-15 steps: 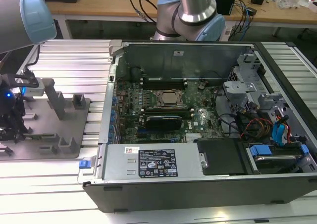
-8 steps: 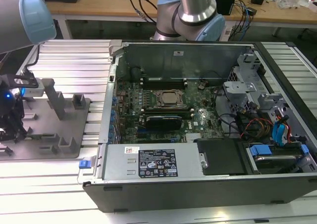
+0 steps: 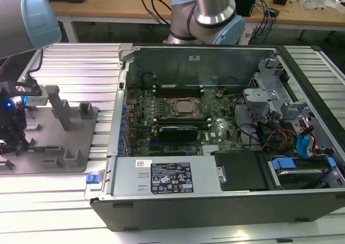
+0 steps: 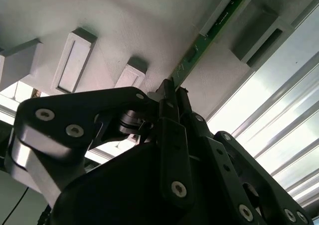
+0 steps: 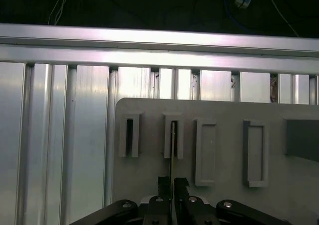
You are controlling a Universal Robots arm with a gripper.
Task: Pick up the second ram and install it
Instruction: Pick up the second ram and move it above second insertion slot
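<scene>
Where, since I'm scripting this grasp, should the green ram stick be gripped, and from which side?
Pinch the ram across its two flat faces on the free stretch beside its slotted post, coming straight down from above the fixture plate. It stands on edge, so its thin top edge and faces are what is open.

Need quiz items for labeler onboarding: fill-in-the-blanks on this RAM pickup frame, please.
1. The second ram has a ____ circuit board.
2. It stands in a slot of the ____ fixture plate.
3. In the exterior view, the open computer case lies to the fixture plate's ____.
Missing: green; grey; right.
</scene>
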